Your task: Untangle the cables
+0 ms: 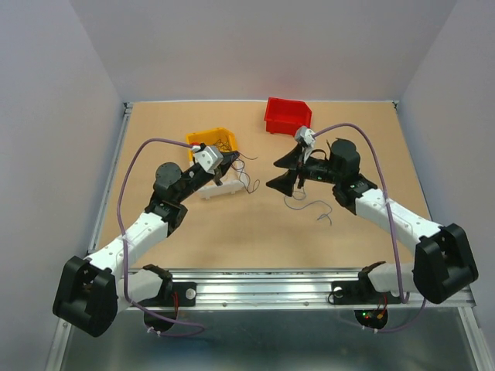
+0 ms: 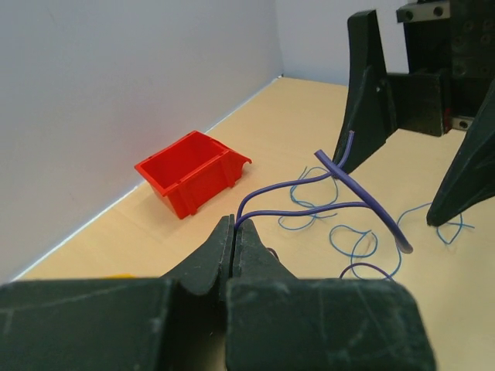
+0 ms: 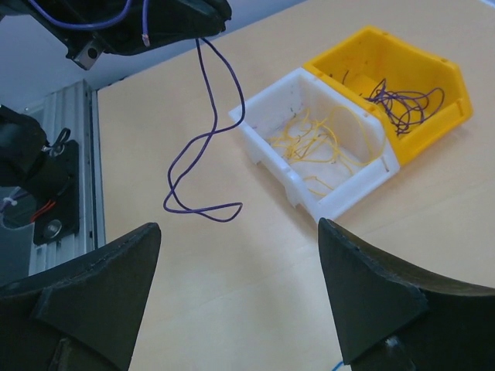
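The left fingers [image 2: 230, 243] clench a purple cable [image 2: 362, 199] hanging over the counter [image 3: 232, 309]. The right fingers [image 3: 379, 294] stand spread apart, holding nothing.

A light wooden desk [image 1: 232, 247] is seen, and it is bordered by a metal rail [image 1: 255, 280] at its near edge; three small bins are placed directly on it. A red bin [image 1: 288, 115] is set at the far side, close to the back wall and a little right of the middle; a yellow bin [image 1: 210, 140] is found left of it, well apart from the red one; a white bin [image 3: 272, 148] is placed against the yellow bin, wall touching wall, on its nearer side. Some thin blue cables [image 1: 309, 206] are laid in loose curls on the bare wood, right of the middle, apart from all three bins.
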`<action>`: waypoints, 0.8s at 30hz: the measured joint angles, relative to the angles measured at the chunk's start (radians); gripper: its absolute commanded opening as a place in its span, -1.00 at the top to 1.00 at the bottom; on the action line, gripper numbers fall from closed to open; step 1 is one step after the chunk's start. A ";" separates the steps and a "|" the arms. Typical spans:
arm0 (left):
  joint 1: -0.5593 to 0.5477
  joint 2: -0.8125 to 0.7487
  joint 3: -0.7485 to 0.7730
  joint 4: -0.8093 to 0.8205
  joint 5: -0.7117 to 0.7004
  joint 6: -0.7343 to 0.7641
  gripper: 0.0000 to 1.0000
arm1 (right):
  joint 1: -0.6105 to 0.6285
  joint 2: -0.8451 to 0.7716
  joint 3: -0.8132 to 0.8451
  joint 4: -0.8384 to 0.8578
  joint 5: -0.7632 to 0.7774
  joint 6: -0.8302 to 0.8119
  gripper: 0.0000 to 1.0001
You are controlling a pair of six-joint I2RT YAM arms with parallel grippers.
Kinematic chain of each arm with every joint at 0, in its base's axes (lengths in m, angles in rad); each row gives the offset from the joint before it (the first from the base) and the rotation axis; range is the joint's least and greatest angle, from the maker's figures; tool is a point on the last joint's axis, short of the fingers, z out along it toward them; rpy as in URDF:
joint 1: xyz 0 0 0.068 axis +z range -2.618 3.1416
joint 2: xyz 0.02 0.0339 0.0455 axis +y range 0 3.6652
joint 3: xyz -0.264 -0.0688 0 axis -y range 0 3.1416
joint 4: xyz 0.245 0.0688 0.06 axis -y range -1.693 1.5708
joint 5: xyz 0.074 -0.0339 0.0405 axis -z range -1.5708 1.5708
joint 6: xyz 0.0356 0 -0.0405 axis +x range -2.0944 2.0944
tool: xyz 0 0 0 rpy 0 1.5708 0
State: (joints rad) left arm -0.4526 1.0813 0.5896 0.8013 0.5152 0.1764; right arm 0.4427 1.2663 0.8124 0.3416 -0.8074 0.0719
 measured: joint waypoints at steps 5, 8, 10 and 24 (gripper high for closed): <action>0.000 0.000 0.000 -0.002 -0.031 0.001 1.00 | 0.033 0.086 0.002 0.026 0.006 0.007 -0.75; -0.004 0.021 0.002 0.026 -0.136 0.006 1.00 | 0.037 0.101 0.002 0.026 0.053 0.013 -0.75; -0.004 0.072 0.016 0.066 -0.217 0.023 1.00 | 0.037 0.101 0.002 0.034 0.088 0.015 -0.75; 0.172 0.628 0.336 0.198 -0.422 0.174 1.00 | 0.037 0.051 0.001 0.070 0.221 0.037 -0.75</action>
State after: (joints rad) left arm -0.2810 1.7092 0.9260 0.9993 0.0929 0.3504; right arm 0.4793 1.3178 0.8135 0.4118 -0.5865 0.1085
